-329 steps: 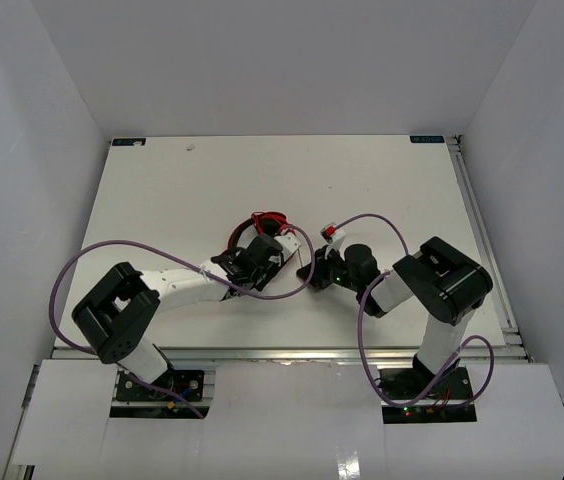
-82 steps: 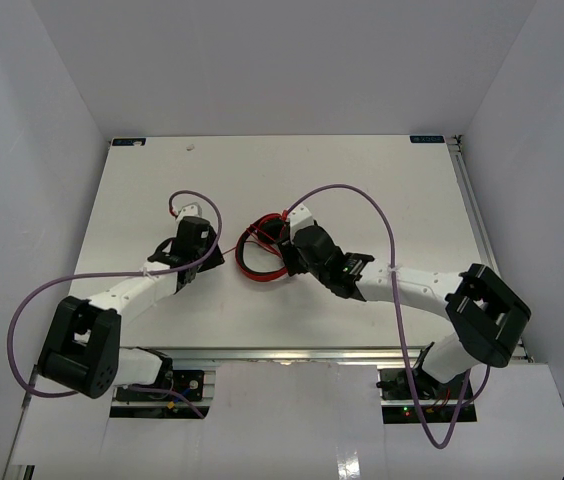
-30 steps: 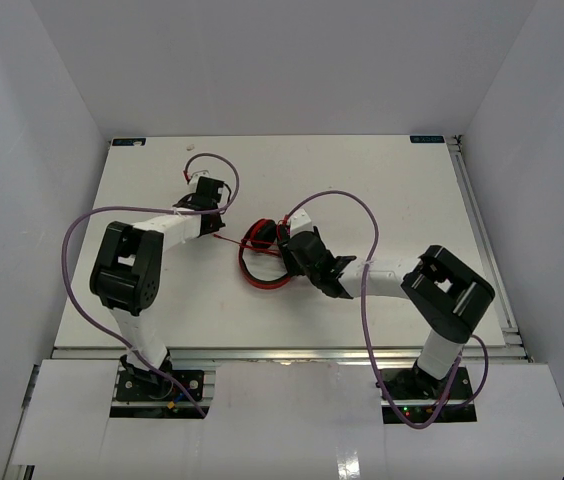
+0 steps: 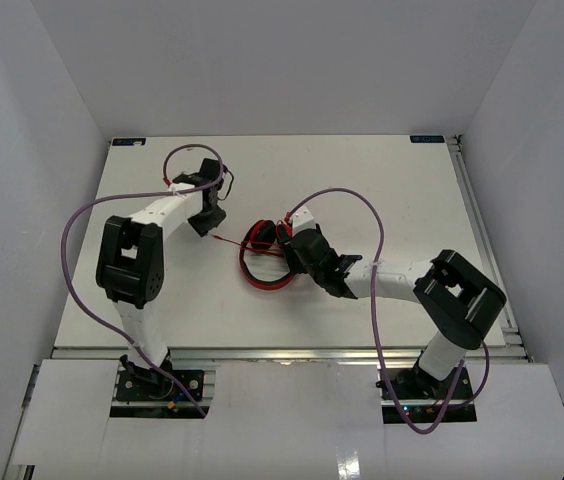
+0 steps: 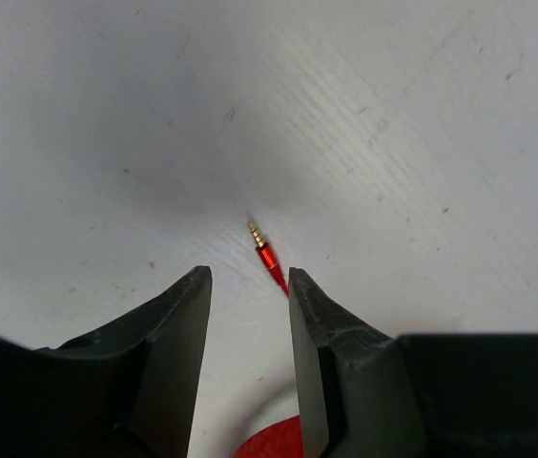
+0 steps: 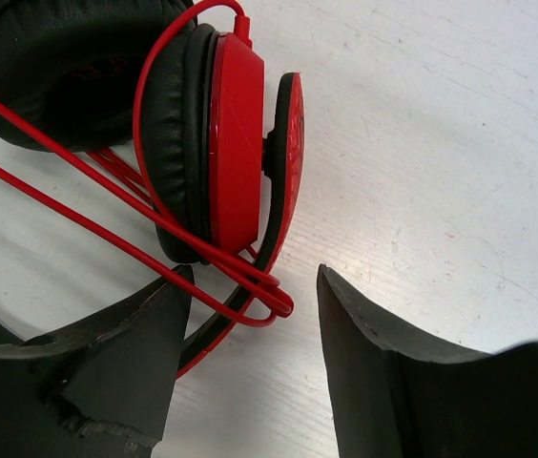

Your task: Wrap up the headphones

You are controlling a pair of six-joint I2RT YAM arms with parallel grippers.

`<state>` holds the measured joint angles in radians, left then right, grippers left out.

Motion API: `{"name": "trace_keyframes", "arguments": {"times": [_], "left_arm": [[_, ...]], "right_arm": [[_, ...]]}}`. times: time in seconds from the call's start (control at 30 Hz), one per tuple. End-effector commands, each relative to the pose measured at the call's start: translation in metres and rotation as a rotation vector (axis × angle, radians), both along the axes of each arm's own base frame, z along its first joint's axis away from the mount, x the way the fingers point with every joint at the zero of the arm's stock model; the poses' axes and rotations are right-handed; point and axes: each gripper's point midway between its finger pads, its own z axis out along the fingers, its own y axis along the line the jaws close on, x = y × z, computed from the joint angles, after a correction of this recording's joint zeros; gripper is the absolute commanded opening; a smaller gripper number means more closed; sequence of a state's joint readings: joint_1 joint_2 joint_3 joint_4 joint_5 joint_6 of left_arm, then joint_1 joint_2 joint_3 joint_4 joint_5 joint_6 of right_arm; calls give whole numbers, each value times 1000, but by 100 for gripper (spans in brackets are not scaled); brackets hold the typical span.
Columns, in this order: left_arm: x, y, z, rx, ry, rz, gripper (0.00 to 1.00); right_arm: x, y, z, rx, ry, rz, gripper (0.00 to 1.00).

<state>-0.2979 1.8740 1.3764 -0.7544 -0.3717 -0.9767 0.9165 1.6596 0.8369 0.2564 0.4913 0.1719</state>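
Overhead, the headphones (image 4: 262, 265) lie mid-table (image 4: 412, 200), with the right gripper (image 4: 291, 242) over their right side and the left gripper (image 4: 208, 222) just off to their left. From the left wrist, the fingers (image 5: 178, 324) stand apart, holding nothing; a gold-tipped red plug (image 5: 265, 252) lies on the table just beyond them. From the right wrist, spread fingers (image 6: 364, 343) flank a loop of red cord (image 6: 250, 286) below an earcup (image 6: 236, 143), clamping nothing.

We see a flat white table (image 4: 382, 180); mid-frame on it lie red over-ear headphones (image 4: 259, 236), their thin red cord (image 4: 227, 240) trailing left.
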Motion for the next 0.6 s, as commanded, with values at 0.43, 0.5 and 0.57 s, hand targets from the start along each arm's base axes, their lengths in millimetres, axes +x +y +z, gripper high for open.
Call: {"name": "trace_keyframes", "arguments": {"times": [0.43, 0.5, 0.57], "left_arm": [[-10, -4, -35, 37, 171, 210, 51], [-9, -5, -38, 36, 180, 212, 51], [-10, -7, -45, 35, 193, 215, 49]], "right_arm": [[4, -3, 16, 17, -41, -6, 60], [4, -3, 18, 20, -44, -7, 60], [4, -4, 19, 20, -46, -9, 60]]}}
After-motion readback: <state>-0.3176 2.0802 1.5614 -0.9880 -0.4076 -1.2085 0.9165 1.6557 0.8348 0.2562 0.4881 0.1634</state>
